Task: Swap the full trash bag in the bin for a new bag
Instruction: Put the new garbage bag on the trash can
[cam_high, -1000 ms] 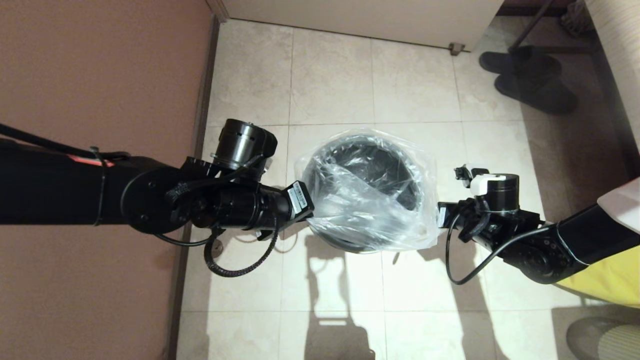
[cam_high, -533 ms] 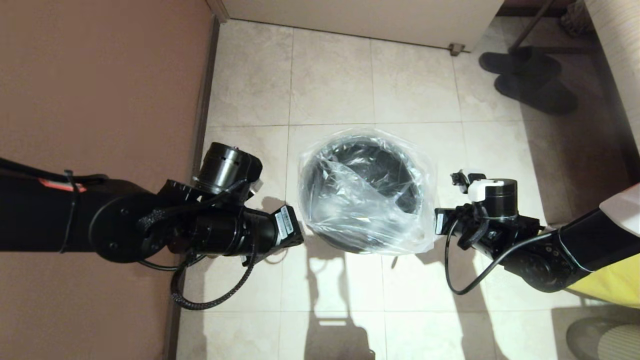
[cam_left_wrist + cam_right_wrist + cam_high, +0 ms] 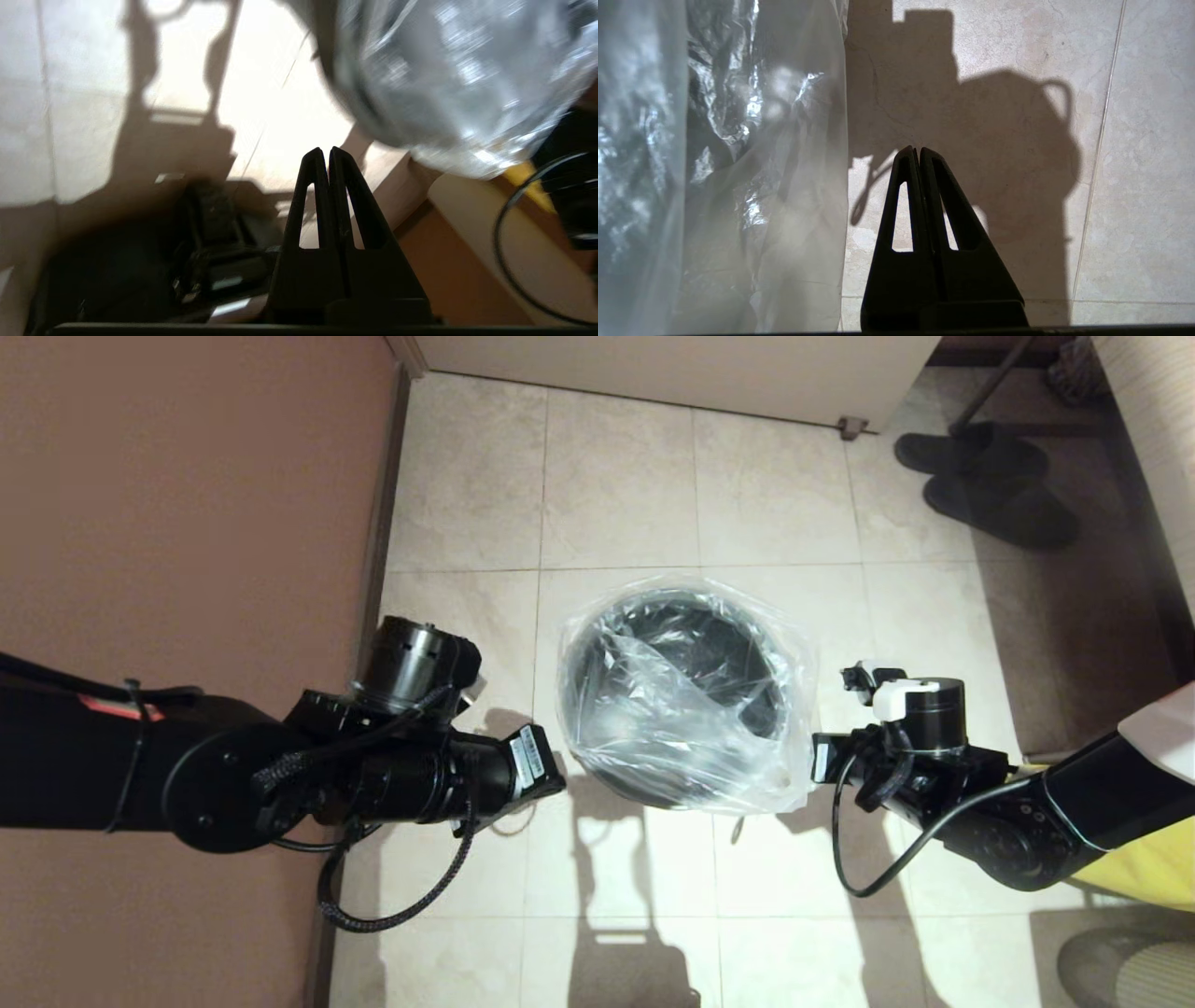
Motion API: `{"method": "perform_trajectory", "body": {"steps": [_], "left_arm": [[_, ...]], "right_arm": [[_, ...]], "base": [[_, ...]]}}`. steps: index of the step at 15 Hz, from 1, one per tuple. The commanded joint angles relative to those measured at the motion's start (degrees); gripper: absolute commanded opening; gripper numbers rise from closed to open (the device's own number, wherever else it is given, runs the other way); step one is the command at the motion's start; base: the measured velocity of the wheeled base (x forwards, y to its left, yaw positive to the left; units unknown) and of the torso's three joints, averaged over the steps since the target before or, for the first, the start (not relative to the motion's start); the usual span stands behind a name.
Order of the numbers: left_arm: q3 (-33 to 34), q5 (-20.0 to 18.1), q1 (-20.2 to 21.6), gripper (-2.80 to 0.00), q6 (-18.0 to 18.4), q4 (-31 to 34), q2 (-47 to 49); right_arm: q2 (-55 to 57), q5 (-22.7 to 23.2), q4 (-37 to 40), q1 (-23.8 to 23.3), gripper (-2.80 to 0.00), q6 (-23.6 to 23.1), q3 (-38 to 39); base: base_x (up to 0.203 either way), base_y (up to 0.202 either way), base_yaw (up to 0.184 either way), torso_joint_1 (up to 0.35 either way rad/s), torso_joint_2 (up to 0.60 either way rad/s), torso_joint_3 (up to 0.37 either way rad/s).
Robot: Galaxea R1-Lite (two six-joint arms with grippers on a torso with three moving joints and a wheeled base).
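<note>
1. Pale floor tiles [image 3: 616,476] are stretching out ahead of me, with a brown wall [image 3: 187,476] running along the robot's left and a pair of dark slippers [image 3: 990,485] lying far off to its right.
2. Two black arms are reaching in from either side, flanking the bin [image 3: 695,649] that is standing on the tiles between them.
3. Dark grey and round, the bin is sitting upright, and its black inside is showing through the plastic.
4. Draped over it, the new bag [image 3: 672,737] is lying crinkled across the mouth and spilling down the near side and the robot's right side, not yet pushed into the hollow.
5. Just beside the bin, the left gripper [image 3: 325,154] is hovering with its fingers pressed together and nothing between them.
6. Opposite it, the right gripper [image 3: 915,151] is hanging near the bag's loose skirt, likewise closed on nothing.
7. By my reckoning the lining step is under way: the bag is on but loose.
8. Next, I'd judge, one gripper needs to part its fingers, pinch the hem, and pull it down round the rim while the middle gets pressed inside.
</note>
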Motion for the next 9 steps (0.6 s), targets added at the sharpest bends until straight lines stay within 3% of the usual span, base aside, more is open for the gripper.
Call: {"method": "perform_trajectory", "body": {"steps": [1,5,6,9], "left_arm": [[0.39,0.34,0.02,-2.8,-0.34,-3.05,-0.17],[2.87,0.44,2.54,-2.8,-0.44,-4.41,-0.79],[3.19,0.44,2.82,0.0,-0.44,-5.06,-1.44],[5.87,0.09,3.27,0.0,-0.21,-9.0,-3.91]], "right_arm": [[0.1,-0.08,-0.25,-0.07,-2.8,0.05,-0.06],[0.35,0.01,-0.25,-0.25,-2.8,0.05,-0.51],[0.5,0.01,-0.25,-0.25,-2.8,0.05,-0.6],[0.7,0.01,-0.25,-0.25,-2.8,0.05,-0.69]], "base": [[0.0,0.0,0.0,0.0,0.0,0.0],[0.0,0.0,0.0,0.0,0.0,0.0],[0.0,0.0,0.0,0.0,0.0,0.0],[0.0,0.0,0.0,0.0,0.0,0.0]]}}
